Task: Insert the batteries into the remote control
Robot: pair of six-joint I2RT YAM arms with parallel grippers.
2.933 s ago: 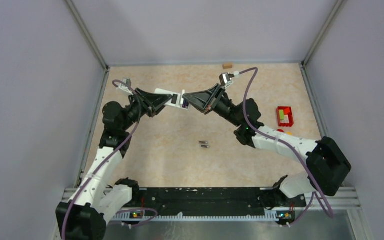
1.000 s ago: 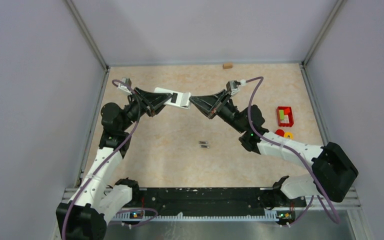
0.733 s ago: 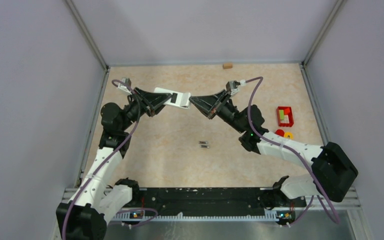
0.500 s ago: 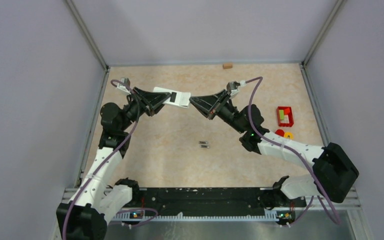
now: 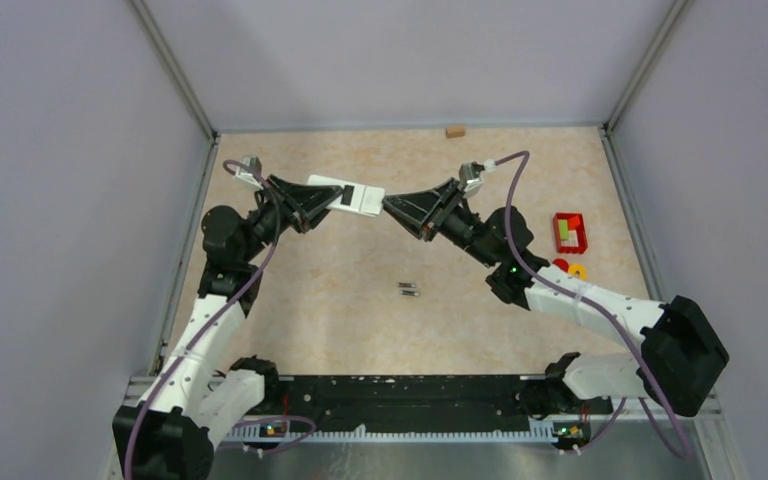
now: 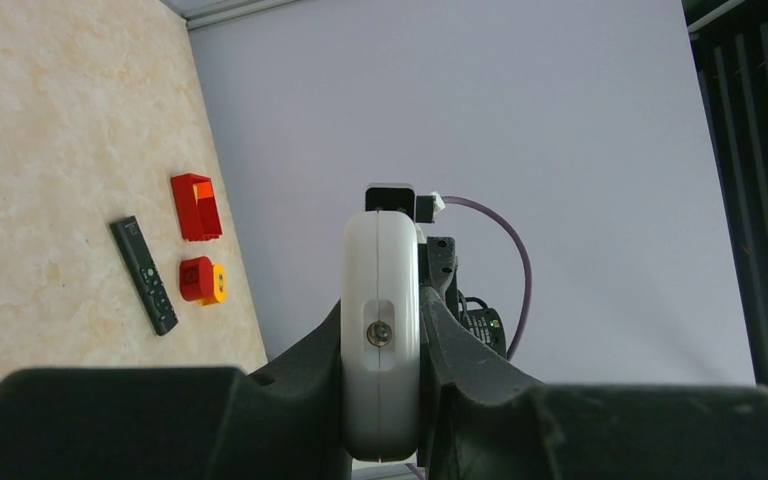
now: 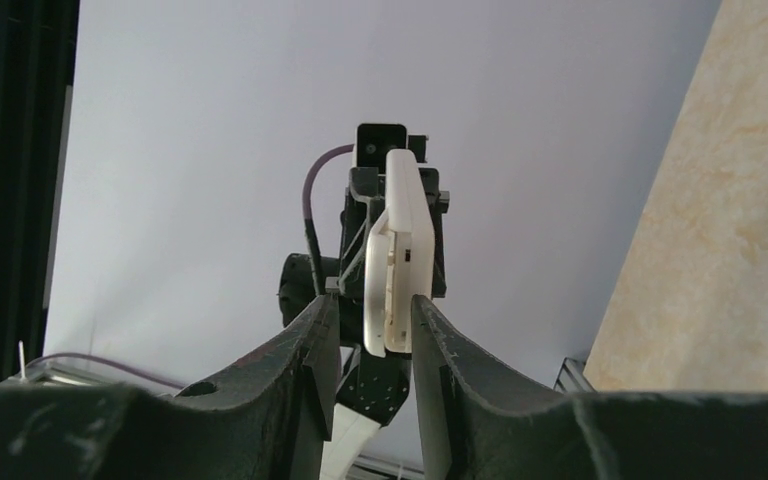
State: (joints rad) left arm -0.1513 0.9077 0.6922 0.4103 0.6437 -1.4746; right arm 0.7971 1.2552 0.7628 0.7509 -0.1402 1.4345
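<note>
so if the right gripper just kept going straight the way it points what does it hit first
The white remote: its end sits right at the tips of the right gripper, held up by the left gripper behind it. Whether they already touch is unclear.

Remote control [image 6: 381,340]: smooth white plastic, slight sheen. Table [image 5: 340,330]: matt, marbled beige. Red bin [image 5: 579,238]: plastic.

top external: overhead, far, whole table [image 5: 360,330]
left wrist: close, end-on to white remote [image 6: 381,330]
right wrist: close, remote's opposite end
</note>
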